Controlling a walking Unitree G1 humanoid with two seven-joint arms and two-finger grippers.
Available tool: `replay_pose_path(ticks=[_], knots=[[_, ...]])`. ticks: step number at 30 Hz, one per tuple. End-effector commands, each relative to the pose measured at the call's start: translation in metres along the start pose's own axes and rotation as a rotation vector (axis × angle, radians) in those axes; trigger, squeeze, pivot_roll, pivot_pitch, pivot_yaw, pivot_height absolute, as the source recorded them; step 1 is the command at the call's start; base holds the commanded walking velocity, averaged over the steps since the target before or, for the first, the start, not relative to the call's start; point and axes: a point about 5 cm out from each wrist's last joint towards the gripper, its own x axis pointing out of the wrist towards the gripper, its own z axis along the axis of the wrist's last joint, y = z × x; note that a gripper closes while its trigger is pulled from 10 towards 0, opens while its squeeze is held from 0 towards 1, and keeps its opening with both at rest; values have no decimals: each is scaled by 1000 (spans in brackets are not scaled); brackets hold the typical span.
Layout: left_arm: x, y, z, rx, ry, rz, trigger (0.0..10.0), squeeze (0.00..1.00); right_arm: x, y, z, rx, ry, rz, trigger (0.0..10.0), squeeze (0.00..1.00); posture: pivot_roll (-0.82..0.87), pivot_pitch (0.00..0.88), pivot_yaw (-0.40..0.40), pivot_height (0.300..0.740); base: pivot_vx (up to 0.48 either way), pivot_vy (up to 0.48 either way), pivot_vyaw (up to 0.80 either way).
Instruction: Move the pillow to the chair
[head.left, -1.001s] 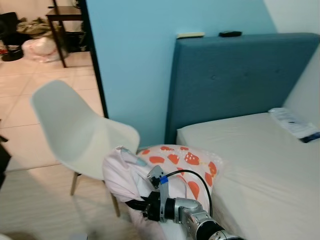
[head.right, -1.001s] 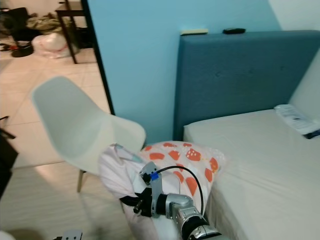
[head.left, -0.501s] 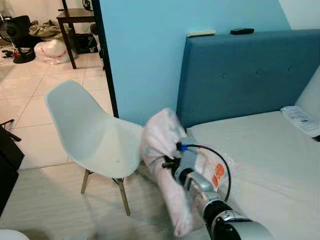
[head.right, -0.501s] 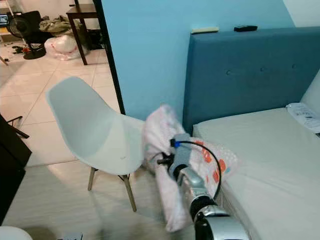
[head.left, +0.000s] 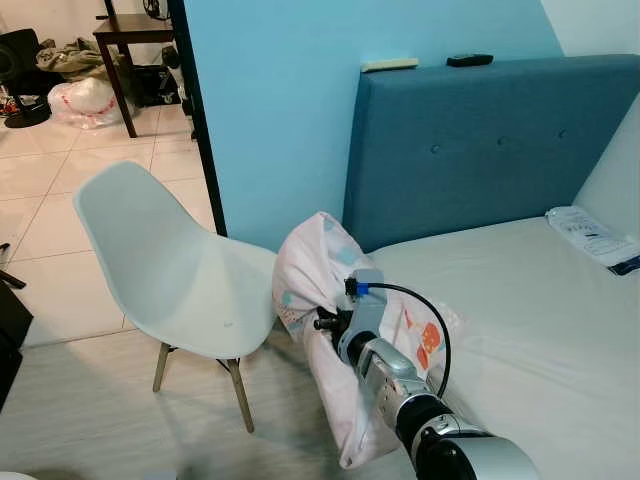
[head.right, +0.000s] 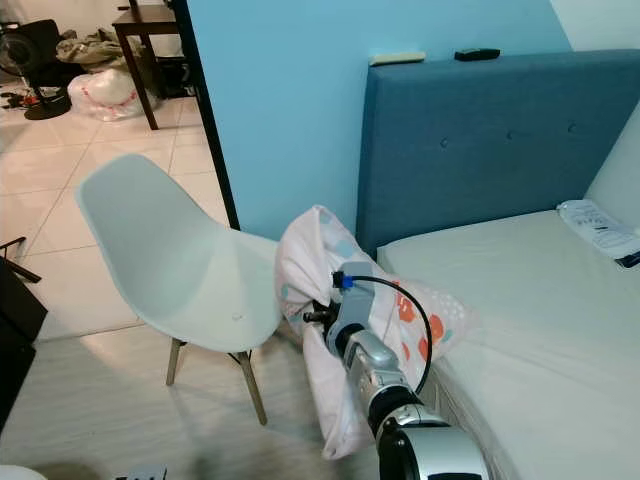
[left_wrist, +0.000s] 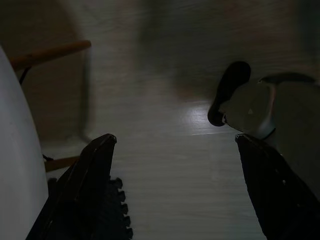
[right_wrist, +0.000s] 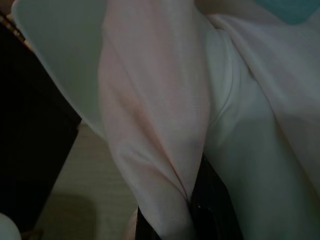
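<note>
Between chair (head.left: 190, 275) and bed (head.left: 520, 310): right arm extended forward, right claw (head.left: 325, 322) clenched on pillow (head.left: 310, 275), held aloft.

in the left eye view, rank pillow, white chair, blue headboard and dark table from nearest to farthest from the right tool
1. The pillow: gripped in the right tool, hanging beside the bed.
2. The white chair: just to the robot's left of the pillow.
3. The blue headboard: behind, at the head of the bed.
4. The dark table: far off in the next room.
</note>
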Motion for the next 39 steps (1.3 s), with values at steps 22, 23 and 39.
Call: replay_pose_path(ticks=[22, 23, 39], knots=[[-1, -1, -4, 10, 11, -11, 10000, 0, 4, 9, 10, 22, -65, 74, 10000, 0, -12, 24, -37, 740, 324, 0, 82], [-1, -1, -4, 10, 11, -11, 10000, 0, 4, 8, 10, 23, -66, 71, 10000, 0, -12, 24, -37, 740, 334, 0, 763], [0, -3, -3, 14, 8, -20, 10000, 0, 3, 3, 12, 24, -67, 13, 10000, 0, -21, 25, -33, 740, 339, 0, 121]])
